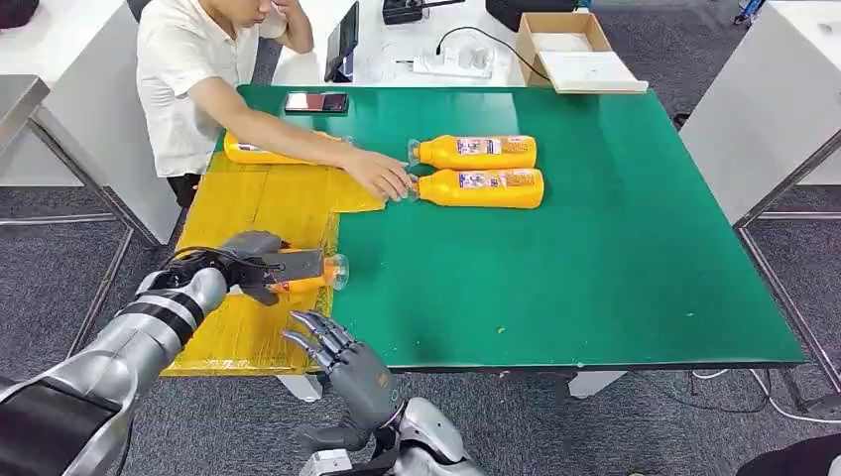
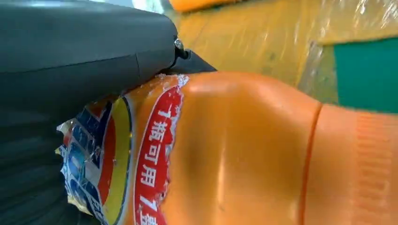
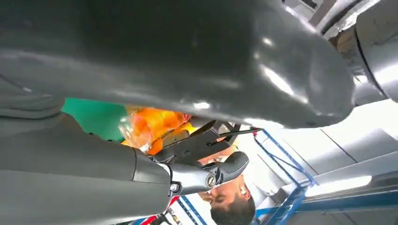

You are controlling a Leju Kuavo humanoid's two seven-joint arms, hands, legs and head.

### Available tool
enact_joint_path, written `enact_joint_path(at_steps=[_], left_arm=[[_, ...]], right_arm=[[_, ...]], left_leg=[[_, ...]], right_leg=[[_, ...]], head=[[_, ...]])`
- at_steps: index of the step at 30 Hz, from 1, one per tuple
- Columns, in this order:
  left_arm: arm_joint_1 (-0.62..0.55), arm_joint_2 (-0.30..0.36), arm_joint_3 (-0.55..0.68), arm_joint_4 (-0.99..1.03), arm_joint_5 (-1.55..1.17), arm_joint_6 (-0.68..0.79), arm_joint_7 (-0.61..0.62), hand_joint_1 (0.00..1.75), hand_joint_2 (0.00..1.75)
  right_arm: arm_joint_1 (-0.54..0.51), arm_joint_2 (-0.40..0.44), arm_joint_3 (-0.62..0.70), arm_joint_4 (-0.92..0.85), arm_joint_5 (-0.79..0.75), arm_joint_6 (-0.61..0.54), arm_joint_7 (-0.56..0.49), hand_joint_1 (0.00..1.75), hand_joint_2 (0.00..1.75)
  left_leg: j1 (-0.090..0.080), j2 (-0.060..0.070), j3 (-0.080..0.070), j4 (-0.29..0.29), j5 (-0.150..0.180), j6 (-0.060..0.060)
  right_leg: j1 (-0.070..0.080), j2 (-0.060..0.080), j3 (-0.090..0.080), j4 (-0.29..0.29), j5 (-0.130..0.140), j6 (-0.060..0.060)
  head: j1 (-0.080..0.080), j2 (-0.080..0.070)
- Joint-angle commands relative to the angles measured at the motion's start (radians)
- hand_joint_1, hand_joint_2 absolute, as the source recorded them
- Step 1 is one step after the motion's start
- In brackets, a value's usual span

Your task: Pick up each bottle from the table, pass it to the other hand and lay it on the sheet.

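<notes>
L hand (image 1: pixel 260 270) grips bottle (image 1: pixel 309 275) over sheet (image 1: pixel 260 203); R hand (image 1: pixel 342 357) spread, empty.

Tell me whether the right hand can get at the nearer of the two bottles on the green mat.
Probably not yet. The right hand is open at the near table edge with bare green mat ahead, but a person's hand rests at the cap of that bottle, which lies well across the table.

floor: grey carpet (image 1: pixel 655 416) all round | tabletop (image 1: pixel 615 258): green, centre | white desks: 12 o'clock (image 1: pixel 397 45), 2 o'clock (image 1: pixel 764 89), 10 o'clock (image 1: pixel 69 89) | cardboard box (image 1: pixel 570 50): 1 o'clock | cables (image 1: pixel 764 397): 4 o'clock
</notes>
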Motion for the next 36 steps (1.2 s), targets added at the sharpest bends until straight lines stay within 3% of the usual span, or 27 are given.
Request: enact_joint_path(at_steps=[1, 3, 9, 19, 23, 24, 29, 31, 36], left_arm=[[-0.051, 0.012, -0.016, 0.154, 0.052, -0.018, 0.012, 0.24, 1.75], [-0.038, 0.018, 0.004, 0.154, 0.082, -0.038, -0.014, 0.0, 1.75], [0.006, 0.052, 0.069, 0.13, 0.208, -0.145, -0.156, 0.0, 1.75], [0.041, 0.065, 0.077, 0.064, 0.262, -0.1, -0.202, 0.0, 1.75], [0.145, 0.034, 0.156, -0.085, 0.339, 0.092, -0.275, 0.0, 1.75], [0.217, 0.02, 0.236, -0.196, 0.426, 0.119, -0.287, 0.0, 1.75], [0.294, 0.027, 0.284, -0.316, 0.496, 0.116, -0.289, 0.0, 1.75], [0.32, -0.001, 0.37, -0.344, 0.623, 0.073, -0.311, 0.0, 1.75], [0.495, -0.04, 0.441, -0.589, 0.763, 0.075, -0.352, 0.0, 1.75]], right_arm=[[-0.033, 0.021, 0.056, 0.094, -0.018, 0.005, -0.014, 0.0, 0.0], [-0.035, 0.021, 0.065, 0.101, -0.02, 0.01, -0.016, 0.0, 0.0], [-0.044, 0.023, 0.084, 0.126, -0.036, 0.009, -0.034, 0.0, 0.0], [-0.042, 0.018, 0.094, 0.129, -0.051, 0.009, -0.036, 0.0, 0.0], [-0.028, 0.009, 0.089, 0.112, -0.049, 0.001, -0.026, 0.0, 0.0], [-0.026, 0.001, 0.09, 0.102, -0.044, 0.007, -0.023, 0.0, 0.0], [-0.027, -0.006, 0.087, 0.107, -0.048, 0.009, -0.03, 0.0, 0.0], [-0.025, -0.004, 0.085, 0.11, -0.048, 0.004, -0.036, 0.0, 0.0], [0.0, -0.017, 0.075, 0.091, -0.046, -0.012, -0.034, 0.0, 0.0]], left_leg=[[0.001, 0.004, 0.004, 0.0, -0.001, -0.002], [0.0, 0.003, 0.002, -0.001, -0.001, -0.001], [0.001, 0.003, 0.003, -0.001, -0.001, -0.001], [0.001, 0.004, 0.005, -0.002, -0.001, -0.002], [0.001, 0.001, 0.005, -0.002, 0.0, -0.002], [0.001, 0.002, 0.006, -0.003, -0.001, -0.002], [0.001, 0.002, 0.006, -0.002, -0.001, -0.002], [0.001, 0.0, 0.003, -0.001, 0.0, -0.002], [0.001, 0.001, 0.003, -0.002, 0.0, -0.002]], right_leg=[[0.001, 0.002, 0.004, 0.0, -0.001, -0.002], [0.0, 0.001, 0.002, 0.0, 0.0, -0.001], [0.001, 0.002, 0.002, 0.0, 0.0, -0.001], [0.001, 0.003, 0.004, -0.001, 0.0, -0.002], [0.0, 0.0, 0.004, -0.001, -0.001, -0.001], [0.001, 0.0, 0.006, -0.002, -0.001, -0.002], [0.001, 0.0, 0.005, -0.002, -0.002, -0.002], [0.001, -0.001, 0.002, -0.001, -0.001, -0.001], [0.0, 0.0, 0.002, -0.001, -0.001, -0.001]], head=[[0.0, 0.0], [0.0, 0.0], [0.0, 0.0], [0.0, 0.0], [0.0, 0.0], [0.0, 0.0], [0.0, 0.0], [0.0, 0.0], [0.0, 0.0]])
